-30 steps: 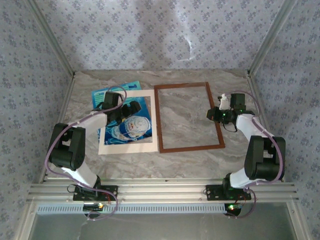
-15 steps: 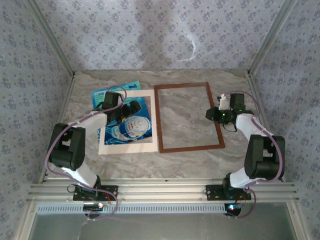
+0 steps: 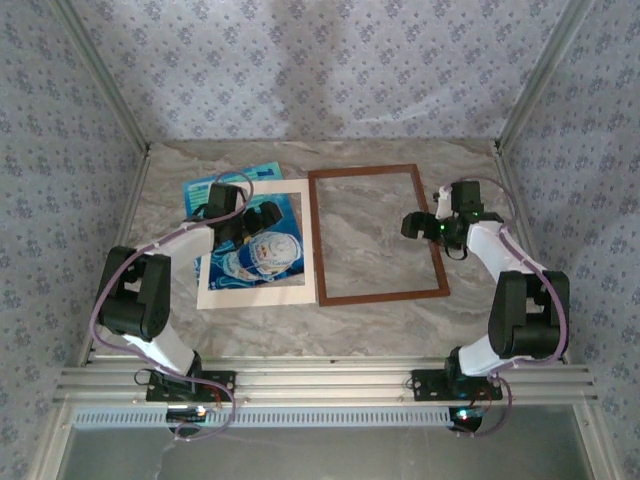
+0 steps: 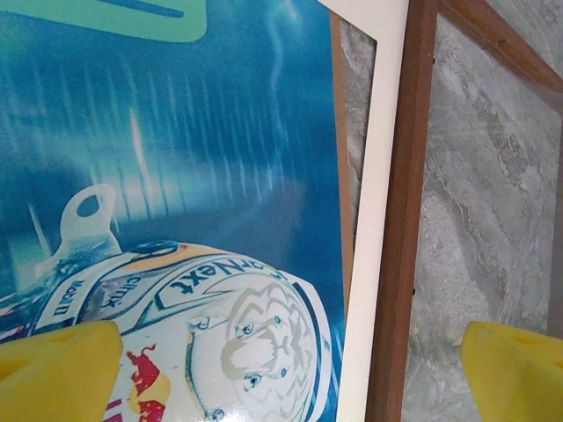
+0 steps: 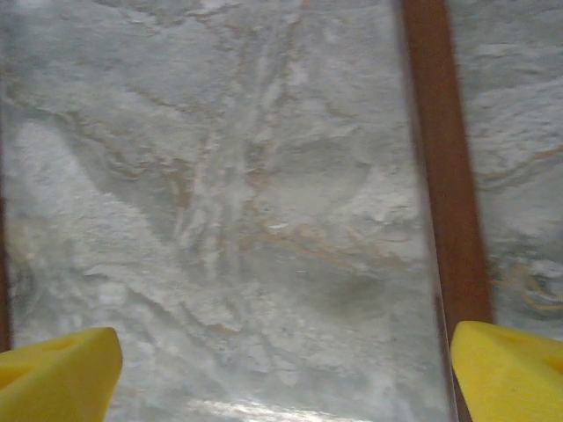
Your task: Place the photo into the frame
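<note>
Photo [image 4: 176, 158]: blue-teal print with a white helmet lettered "Next"; the other helmet wording is too skewed to read. It pokes out past the cream mat [image 3: 255, 296] at the top and left, left of the frame [image 3: 380, 295] on the marble tabletop [image 3: 400, 330].
Left hand [image 3: 264, 216]: yellow fingertips wide apart above the photo.
Right hand [image 3: 411, 226]: fingertips apart, inside the frame near its right bar.

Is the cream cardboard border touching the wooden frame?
Touching. In the left wrist view, the cream mat meets the frame edge to edge, with no marble tabletop showing between them.
</note>
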Motion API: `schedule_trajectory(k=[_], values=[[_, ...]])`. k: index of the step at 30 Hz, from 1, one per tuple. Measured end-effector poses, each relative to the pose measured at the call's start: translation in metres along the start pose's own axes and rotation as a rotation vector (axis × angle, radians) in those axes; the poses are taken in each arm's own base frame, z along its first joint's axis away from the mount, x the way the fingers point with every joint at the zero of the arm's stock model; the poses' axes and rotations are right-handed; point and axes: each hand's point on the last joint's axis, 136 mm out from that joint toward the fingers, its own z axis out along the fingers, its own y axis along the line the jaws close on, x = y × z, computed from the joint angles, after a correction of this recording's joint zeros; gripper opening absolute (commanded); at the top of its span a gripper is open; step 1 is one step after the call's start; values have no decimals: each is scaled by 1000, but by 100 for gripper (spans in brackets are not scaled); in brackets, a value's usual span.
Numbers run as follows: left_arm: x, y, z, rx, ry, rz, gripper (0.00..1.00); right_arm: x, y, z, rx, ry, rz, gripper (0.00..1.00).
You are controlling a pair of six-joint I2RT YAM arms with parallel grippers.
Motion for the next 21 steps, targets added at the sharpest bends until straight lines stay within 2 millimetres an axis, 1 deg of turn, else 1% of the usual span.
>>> schedule_trajectory(k=[2, 9, 12, 15, 17, 21], values=[[0, -1, 0, 3, 2, 0, 98, -2, -8, -3, 59, -1, -1, 100], [7, -8, 2, 20, 19, 6, 99, -10, -25, -10, 180, -30, 3, 100], [14, -18, 5, 34, 33, 29, 98, -15, -29, -17, 212, -59, 10, 100], [22, -34, 12, 54, 55, 60, 98, -22, -31, -26, 233, -100, 13, 100], [28, -44, 19, 65, 74, 80, 99, -28, -31, -32, 242, -151, 9, 100], [41, -58, 37, 75, 114, 111, 98, -29, -34, -43, 257, -217, 17, 100]])
